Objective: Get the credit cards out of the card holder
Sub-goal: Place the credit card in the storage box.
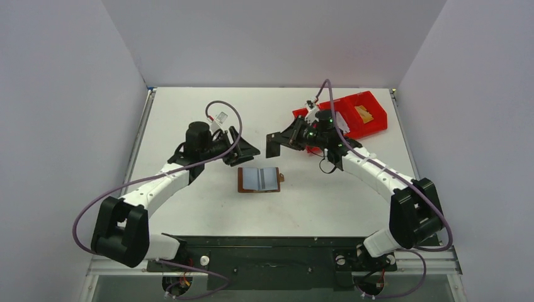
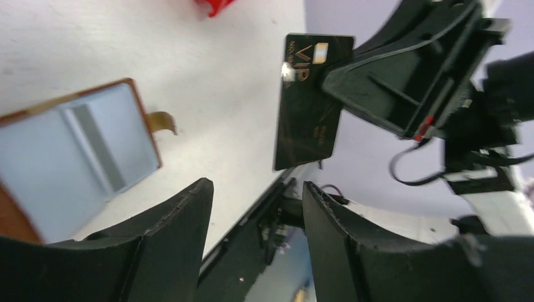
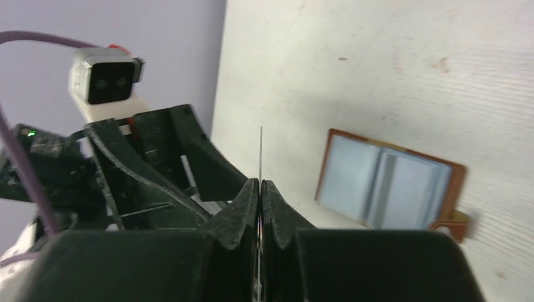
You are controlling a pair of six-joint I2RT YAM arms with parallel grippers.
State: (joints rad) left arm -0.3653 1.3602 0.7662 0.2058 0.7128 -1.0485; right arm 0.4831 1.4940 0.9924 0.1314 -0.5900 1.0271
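While the overhead view gives only a small dark rectangle, the left wrist camera shows the black card (image 2: pixel 312 94) face on, with gold VIP lettering. The right wrist camera sees it edge-on, a thin line rising between pressed fingers.

On the left, the arm reaches forward and inward. The left gripper (image 1: pixel 250 151) points at the card, its jaws well apart with nothing between them. Nearer the bases, between both grippers, the card holder (image 1: pixel 259 180) lies open flat on the table (image 1: pixel 189 107), pale pockets up and tab at its right edge.

The right arm bends inward, and the right gripper (image 1: pixel 281 139) is clamped on the card's right end, holding it in the air. Behind it sits the red bin (image 1: pixel 371 119). White tabletop shows on all sides of the holder.
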